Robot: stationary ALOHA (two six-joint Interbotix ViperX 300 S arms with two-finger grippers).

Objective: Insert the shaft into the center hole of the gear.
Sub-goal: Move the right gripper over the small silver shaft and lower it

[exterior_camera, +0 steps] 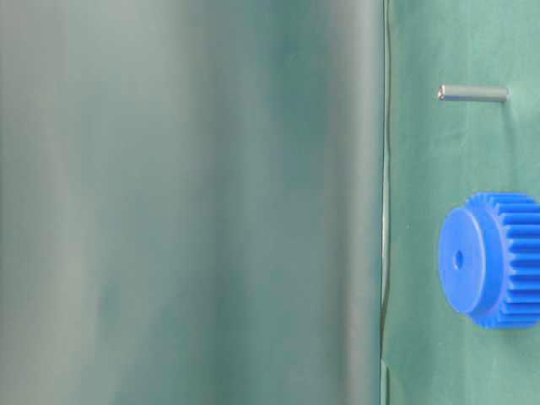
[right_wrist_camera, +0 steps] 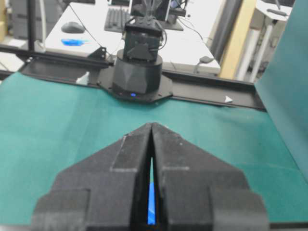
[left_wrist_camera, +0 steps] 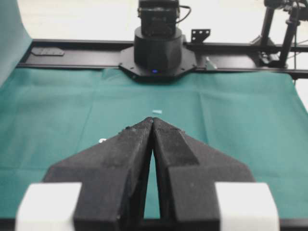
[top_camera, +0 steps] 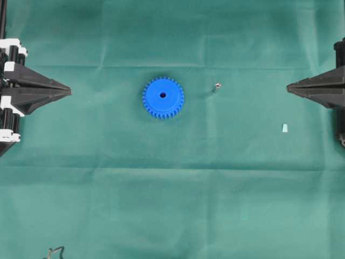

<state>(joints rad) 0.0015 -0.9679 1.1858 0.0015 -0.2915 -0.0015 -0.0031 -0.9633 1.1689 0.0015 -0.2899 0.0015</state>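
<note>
Resting flat on the green cloth, the gear lies near the middle of the overhead view, its center hole facing up and unfilled. The shaft stands apart on the cloth at the gear's 3 o'clock. The left gripper, at 9 o'clock, has its fingertips pressed together on nothing. The right gripper, at 3 o'clock, is likewise closed and empty, well clear of the shaft.

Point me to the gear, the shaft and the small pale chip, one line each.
gear [top_camera: 163,97], overhead view, on its flat blue face beside the centre hole.
shaft [exterior_camera: 472,94], table-level view, mid-length of the grey pin.
pale chip [top_camera: 284,128], overhead view, middle of the chip.
</note>
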